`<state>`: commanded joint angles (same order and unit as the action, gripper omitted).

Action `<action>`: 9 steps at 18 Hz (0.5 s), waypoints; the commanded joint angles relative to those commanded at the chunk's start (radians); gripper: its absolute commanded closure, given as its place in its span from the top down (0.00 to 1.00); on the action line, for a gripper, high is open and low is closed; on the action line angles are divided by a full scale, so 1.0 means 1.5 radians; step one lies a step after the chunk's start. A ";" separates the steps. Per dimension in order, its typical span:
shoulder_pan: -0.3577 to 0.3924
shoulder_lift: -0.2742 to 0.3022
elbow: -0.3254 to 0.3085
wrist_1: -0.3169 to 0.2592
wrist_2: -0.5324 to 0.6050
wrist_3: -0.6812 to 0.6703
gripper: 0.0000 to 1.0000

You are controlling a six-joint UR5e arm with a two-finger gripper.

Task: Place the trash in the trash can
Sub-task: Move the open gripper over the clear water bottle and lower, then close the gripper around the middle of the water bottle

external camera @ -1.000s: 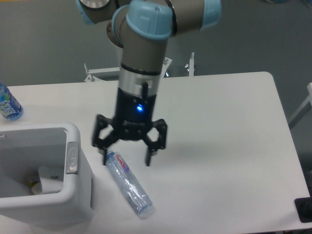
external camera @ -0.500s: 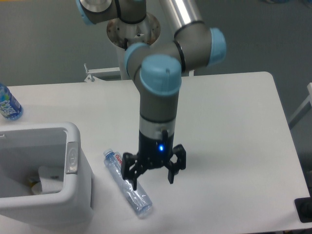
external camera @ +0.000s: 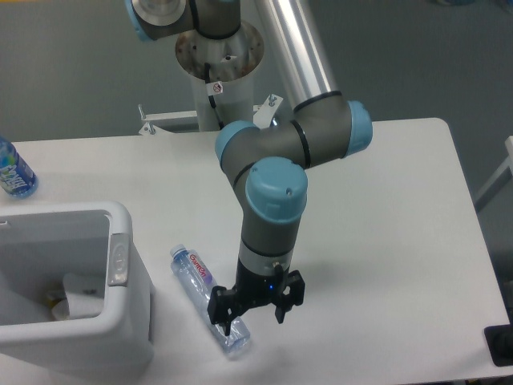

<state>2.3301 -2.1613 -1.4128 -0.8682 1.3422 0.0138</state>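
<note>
Jaws spread open, low over the desk [external camera: 385, 208]; gripper [external camera: 252, 315] is above and slightly right of the lower end of the crushed bottle [external camera: 207, 297], beside the trash can [external camera: 120, 216].

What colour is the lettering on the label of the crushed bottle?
Red on white, on the crushed bottle, in the fixed camera view.

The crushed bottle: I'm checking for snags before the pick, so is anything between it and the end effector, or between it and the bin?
Nothing visible. The end effector is near the crushed bottle, with bare tabletop leading to the bin.
</note>
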 joint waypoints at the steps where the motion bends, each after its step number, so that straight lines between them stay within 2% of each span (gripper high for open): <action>1: 0.000 0.000 -0.003 0.000 0.000 -0.002 1.00; 9: -0.014 -0.036 -0.007 0.001 0.020 -0.017 1.00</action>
<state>2.3087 -2.2150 -1.4235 -0.8667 1.3728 -0.0123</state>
